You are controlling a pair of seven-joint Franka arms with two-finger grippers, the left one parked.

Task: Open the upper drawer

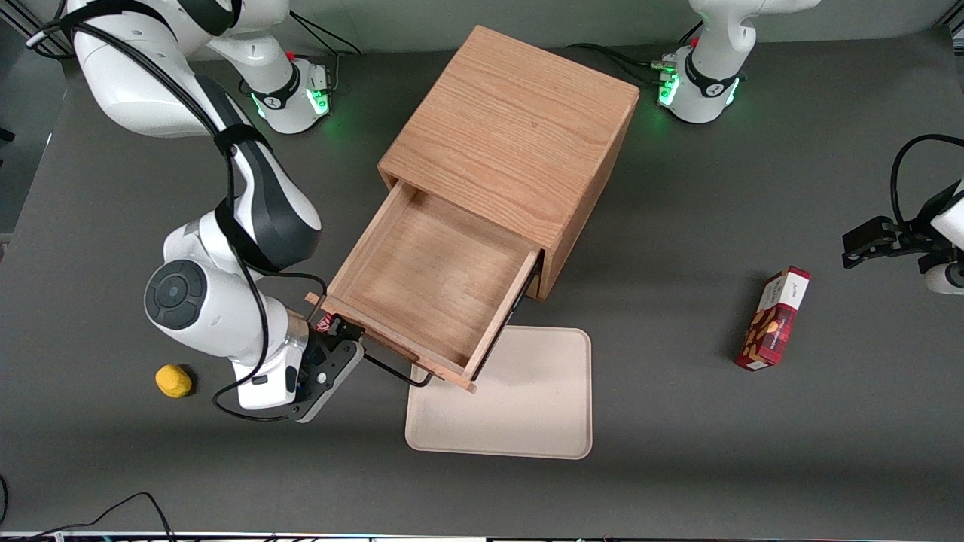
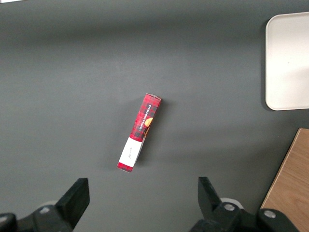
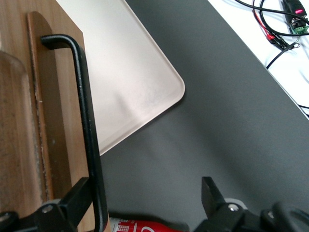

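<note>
The upper drawer (image 1: 422,278) of the oak cabinet (image 1: 512,128) stands pulled far out, its inside bare. Its long black wire handle (image 1: 395,370) runs along the front, seen close in the right wrist view (image 3: 89,130). My right gripper (image 1: 340,335) is at the handle's end toward the working arm's end of the table. In the wrist view the gripper (image 3: 142,198) is open. The handle bar passes between the jaws, close against one finger (image 3: 75,198); the other finger (image 3: 211,193) stands well apart. The lower drawer is hidden under the upper one.
A beige tray (image 1: 527,406) lies on the table under the drawer's front corner, also in the wrist views (image 3: 130,82) (image 2: 289,63). A red can (image 3: 145,226) lies below the gripper. A yellow object (image 1: 173,380) is near the arm. A red snack box (image 1: 776,320) (image 2: 140,133) lies toward the parked arm's end.
</note>
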